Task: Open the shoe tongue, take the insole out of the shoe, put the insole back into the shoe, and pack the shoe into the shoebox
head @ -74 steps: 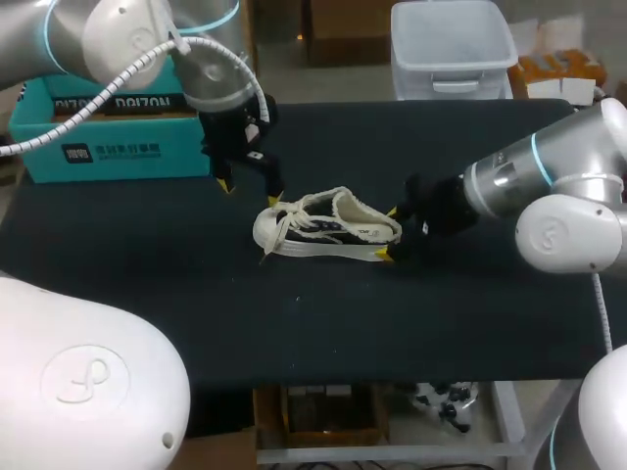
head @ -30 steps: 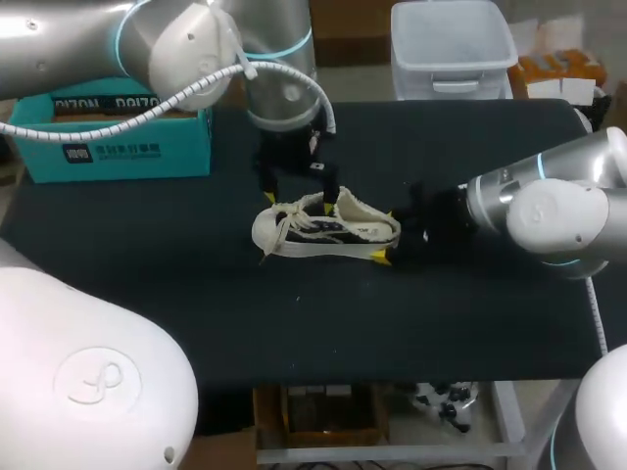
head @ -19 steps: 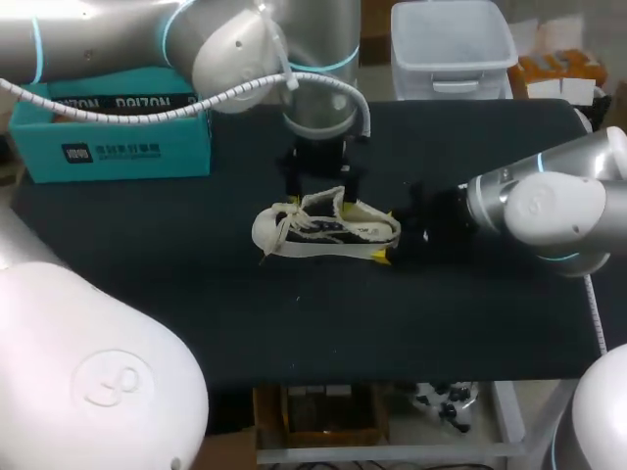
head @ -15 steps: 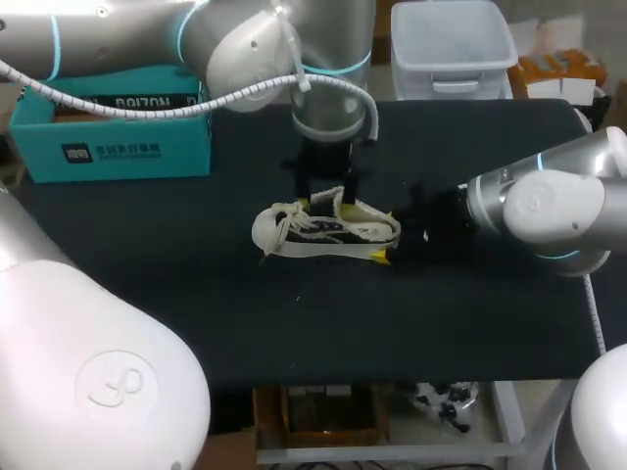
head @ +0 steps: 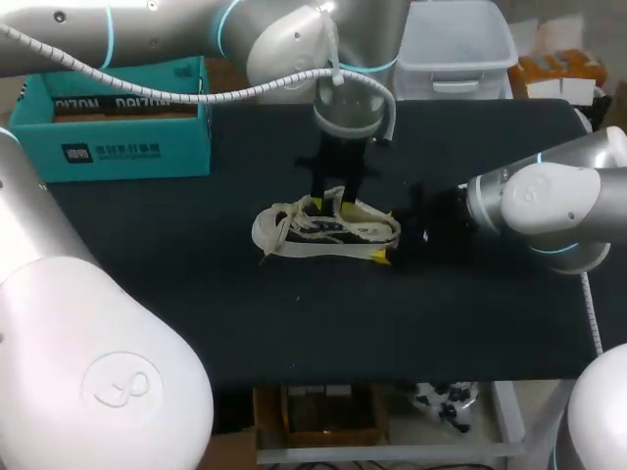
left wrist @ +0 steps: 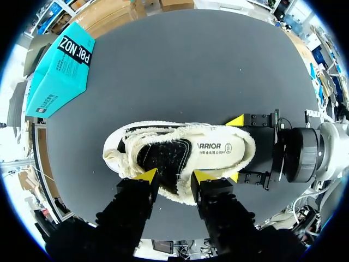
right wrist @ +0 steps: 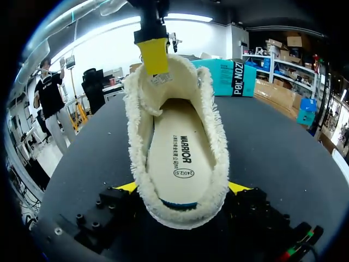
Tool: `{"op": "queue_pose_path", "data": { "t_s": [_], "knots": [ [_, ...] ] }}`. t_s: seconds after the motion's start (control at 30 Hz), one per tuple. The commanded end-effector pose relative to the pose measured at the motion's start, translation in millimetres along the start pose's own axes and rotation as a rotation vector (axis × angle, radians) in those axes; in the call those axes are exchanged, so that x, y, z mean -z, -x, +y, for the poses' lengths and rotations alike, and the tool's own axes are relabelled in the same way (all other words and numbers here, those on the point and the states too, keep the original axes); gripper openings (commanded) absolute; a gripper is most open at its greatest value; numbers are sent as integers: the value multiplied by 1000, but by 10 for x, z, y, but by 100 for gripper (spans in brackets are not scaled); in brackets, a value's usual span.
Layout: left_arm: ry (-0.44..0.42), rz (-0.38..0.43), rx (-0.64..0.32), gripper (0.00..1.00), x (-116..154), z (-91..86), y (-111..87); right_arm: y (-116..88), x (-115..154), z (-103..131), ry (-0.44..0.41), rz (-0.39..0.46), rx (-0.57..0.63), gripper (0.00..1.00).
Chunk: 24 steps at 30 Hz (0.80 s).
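A cream low shoe with a fuzzy rim lies on its sole mid-table, toe to the left. Its white insole lies inside. My left gripper comes down from above and is closing, its yellow tips straddling the black tongue. One left fingertip rests at the tongue's top edge in the right wrist view. My right gripper is shut on the shoe's heel, one tip on each side. The teal shoebox stands open at the back left.
The black table has bare room in front of the shoe and to its left. My left arm stretches over the back of the table between the shoebox and the shoe. My right arm lies low along the right side.
My left arm has swung right and come down over the shoe, and its fingers have drawn closer together around the tongue. The right gripper and the shoe have kept still.
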<state>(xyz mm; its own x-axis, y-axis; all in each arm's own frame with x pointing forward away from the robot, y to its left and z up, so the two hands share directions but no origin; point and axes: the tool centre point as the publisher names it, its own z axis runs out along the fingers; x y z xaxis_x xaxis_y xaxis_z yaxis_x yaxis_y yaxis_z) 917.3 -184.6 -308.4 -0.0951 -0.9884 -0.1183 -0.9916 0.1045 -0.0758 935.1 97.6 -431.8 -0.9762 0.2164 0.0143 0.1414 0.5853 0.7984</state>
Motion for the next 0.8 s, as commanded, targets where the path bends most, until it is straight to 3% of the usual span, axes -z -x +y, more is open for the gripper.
{"op": "queue_pose_path", "data": {
  "t_s": [0.03, 0.07, 0.13, 0.4, 0.6, 0.8],
  "knots": [
    [15, -24, -6, 35, -14, -36, -29, 49, -53, -99, 6, -1, 2, 0],
    [21, -22, -10, 27, -17, -35, -24, 49, -53, -99, 6, -1, 2, 0],
    [17, -25, -9, 0, -24, -30, -11, 49, -53, -99, 6, -1, 2, 0],
    [8, -7, -3, 0, -31, -57, 151, 49, -53, -99, 6, -1, 2, 0],
    [4, 129, -8, 0, 69, -61, 454, 49, -53, -99, 6, -1, 2, 0],
    [52, 278, -28, 0, 42, -113, 800, 49, -53, -99, 6, -1, 2, 0]
  ]
}}
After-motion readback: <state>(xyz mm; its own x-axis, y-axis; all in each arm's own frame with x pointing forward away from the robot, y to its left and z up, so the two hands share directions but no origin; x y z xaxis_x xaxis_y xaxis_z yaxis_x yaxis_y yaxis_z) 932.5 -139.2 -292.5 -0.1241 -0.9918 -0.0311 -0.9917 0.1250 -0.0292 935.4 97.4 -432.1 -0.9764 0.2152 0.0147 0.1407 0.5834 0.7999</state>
